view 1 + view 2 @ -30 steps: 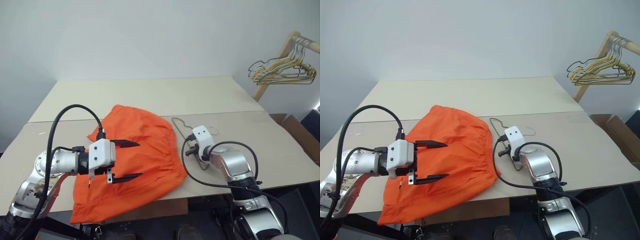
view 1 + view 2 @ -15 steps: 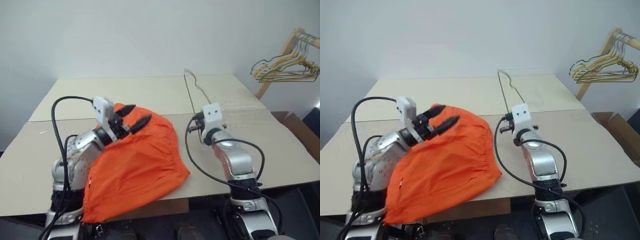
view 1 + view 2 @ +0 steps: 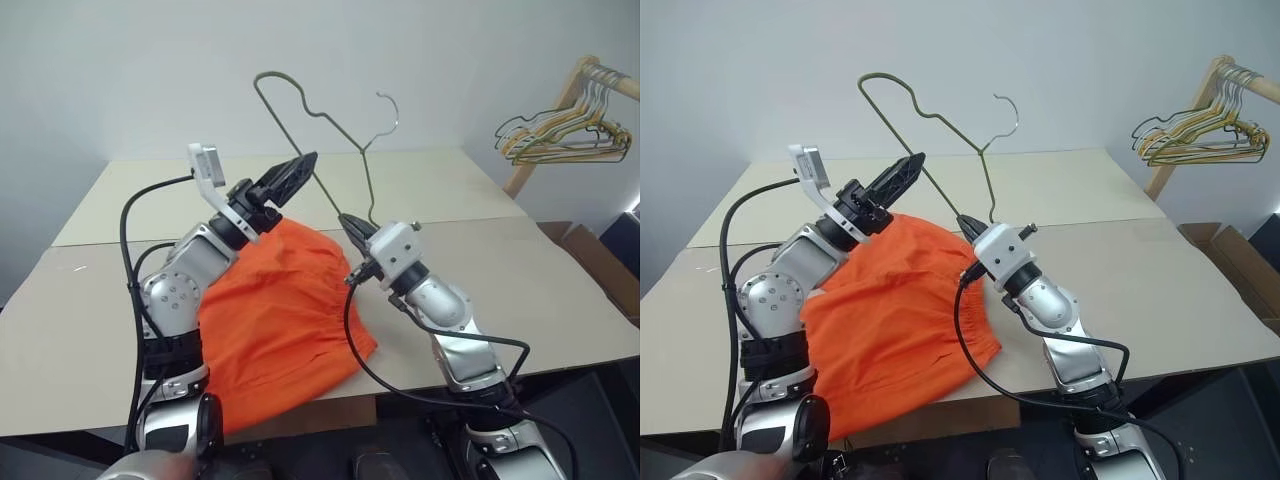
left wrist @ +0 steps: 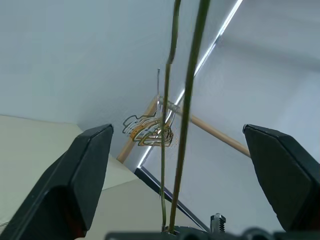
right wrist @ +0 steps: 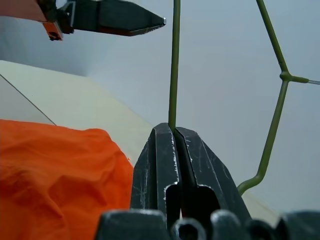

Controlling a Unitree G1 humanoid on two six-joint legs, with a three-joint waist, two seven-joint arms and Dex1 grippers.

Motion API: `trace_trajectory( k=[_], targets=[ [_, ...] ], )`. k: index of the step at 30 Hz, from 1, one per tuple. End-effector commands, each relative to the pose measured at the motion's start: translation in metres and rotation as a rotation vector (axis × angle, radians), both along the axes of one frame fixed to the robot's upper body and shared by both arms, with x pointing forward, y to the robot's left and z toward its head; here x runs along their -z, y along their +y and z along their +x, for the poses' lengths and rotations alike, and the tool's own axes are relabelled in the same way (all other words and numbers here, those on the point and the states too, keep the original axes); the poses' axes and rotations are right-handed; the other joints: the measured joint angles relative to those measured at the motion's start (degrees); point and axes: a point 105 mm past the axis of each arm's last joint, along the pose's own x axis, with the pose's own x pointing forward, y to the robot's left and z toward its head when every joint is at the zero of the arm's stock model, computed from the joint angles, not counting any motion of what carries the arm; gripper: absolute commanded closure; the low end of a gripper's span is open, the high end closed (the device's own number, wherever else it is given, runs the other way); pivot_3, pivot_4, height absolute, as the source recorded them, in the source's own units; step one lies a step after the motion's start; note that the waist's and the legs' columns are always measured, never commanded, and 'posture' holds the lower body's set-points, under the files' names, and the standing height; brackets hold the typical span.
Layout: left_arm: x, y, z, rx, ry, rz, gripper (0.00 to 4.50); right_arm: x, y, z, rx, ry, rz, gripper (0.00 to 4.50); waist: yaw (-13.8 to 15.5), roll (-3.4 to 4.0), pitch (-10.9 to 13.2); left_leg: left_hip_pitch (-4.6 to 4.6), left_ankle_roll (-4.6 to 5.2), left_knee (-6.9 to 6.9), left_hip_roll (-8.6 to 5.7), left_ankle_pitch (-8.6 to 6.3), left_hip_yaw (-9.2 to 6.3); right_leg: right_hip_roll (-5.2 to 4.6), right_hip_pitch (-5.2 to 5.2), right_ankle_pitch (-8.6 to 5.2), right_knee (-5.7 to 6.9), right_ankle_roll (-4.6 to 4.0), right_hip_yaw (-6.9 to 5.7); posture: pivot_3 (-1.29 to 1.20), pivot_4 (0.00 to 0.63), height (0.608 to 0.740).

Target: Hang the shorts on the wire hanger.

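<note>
- The wire hanger (image 3: 330, 120), upper centre, is clamped in the right claw (image 3: 352, 226).
- The left claw (image 3: 295, 172) is spread beside the wire.
- The shorts (image 3: 285, 310) lie on the worktop (image 3: 560, 290), lower centre; threading is judged next.

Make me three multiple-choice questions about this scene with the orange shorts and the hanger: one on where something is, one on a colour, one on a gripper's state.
1. Where are the shorts?
A. Lying on the table
B. Draped on the wire hanger
C. On the floor

2. What colour are the shorts?
A. Blue
B. Orange
C. White

3. What is the right gripper doing?
A. Open above the table
B. Shut on the shorts
C. Shut on the wire hanger

Answers: 1 A, the fabric rests flat on the tabletop. 2 B, the cloth is bright orange. 3 C, its fingers pinch the wire, holding the hanger raised in the air.
</note>
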Motion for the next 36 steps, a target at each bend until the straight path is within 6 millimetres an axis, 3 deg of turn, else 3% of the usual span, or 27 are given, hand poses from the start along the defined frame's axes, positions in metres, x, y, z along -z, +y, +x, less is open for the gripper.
trace_trajectory(
  k=[1, 4, 13, 15, 19, 22, 28, 32, 36],
  targets=[
    [-0.012, -0.003, 0.0, 0.004, -0.043, -0.015, 0.18, -0.009, 0.004, -0.008, -0.025, -0.077, -0.009, 4.5, -0.1, 0.0, 0.0, -0.01, 0.0, 0.0, 0.0, 0.0, 0.0, 0.01, 0.0, 0.0, 0.0, 0.0, 0.0, -0.07, 0.0, 0.74],
    [-0.011, -0.002, 0.003, -0.026, -0.036, -0.004, 0.88, -0.004, 0.004, -0.007, -0.013, -0.068, -0.02, 4.5, 0.0, 0.0, 0.0, -0.01, 0.0, 0.0, 0.0, 0.0, 0.0, 0.01, 0.0, 0.0, -0.02, 0.0, 0.0, -0.07, 0.0, 0.74],
    [-0.008, -0.007, 0.002, -0.017, -0.048, 0.008, 3.96, -0.002, 0.006, -0.006, -0.004, -0.062, -0.032, 4.5, 0.0, 0.0, 0.0, -0.01, -0.01, 0.0, 0.0, 0.0, 0.0, 0.0, 0.0, 0.0, -0.03, 0.0, 0.0, -0.08, 0.0, 0.74],
    [-0.007, -0.009, 0.003, -0.028, -0.05, 0.017, 4.47, -0.002, 0.007, -0.006, -0.007, -0.063, -0.034, 4.5, 0.0, 0.0, 0.0, -0.01, -0.01, 0.0, -0.01, 0.0, 0.0, 0.0, 0.0, 0.0, -0.03, 0.0, 0.0, -0.08, 0.0, 0.74],
    [0.003, -0.012, 0.007, -0.082, -0.074, 0.131, 4.47, 0.001, 0.009, -0.008, -0.004, -0.094, -0.081, 4.5, 0.0, 0.0, 0.0, -0.01, -0.01, 0.0, -0.01, 0.0, 0.0, 0.0, 0.0, 0.0, -0.03, 0.0, 0.0, -0.08, 0.0, 0.74],
    [0.01, -0.013, 0.01, -0.13, -0.094, 0.19, 4.5, 0.004, 0.009, -0.006, -0.001, -0.078, -0.104, 3.72, -0.1, 0.0, 0.0, 0.0, -0.01, 0.0, -0.03, 0.0, 0.01, 0.0, 0.01, 0.0, -0.04, 0.0, 0.01, -0.08, 0.0, 0.74],
    [0.003, 0.0, 0.011, -0.201, -0.188, 0.234, 4.5, -0.005, -0.003, -0.005, -0.02, -0.07, -0.081, 1.65, -0.1, 0.0, 0.0, -0.01, -0.01, -0.01, -0.01, 0.0, 0.0, 0.01, 0.0, 0.0, -0.04, -0.01, 0.0, -0.08, 0.0, 0.74],
    [-0.013, 0.015, -0.007, -0.113, -0.295, 0.235, 4.5, -0.006, -0.013, -0.026, -0.25, 0.129, -0.052, 0.3, -0.1, 0.01, 0.0, -0.02, -0.01, -0.01, -0.01, 0.0, 0.0, 0.0, 0.02, 0.0, -0.07, 0.0, -0.01, -0.07, 0.0, 0.74],
    [-0.032, 0.033, -0.043, 0.074, -0.451, 0.211, 4.5, -0.006, -0.03, -0.044, -0.502, 0.555, -0.049, 0.3, -0.2, 0.1, 0.1, -0.03, 0.01, -0.01, 0.02, -0.01, -0.02, 0.01, 0.04, -0.01, -0.11, 0.0, -0.07, -0.07, 0.0, 0.74]
  ],
)
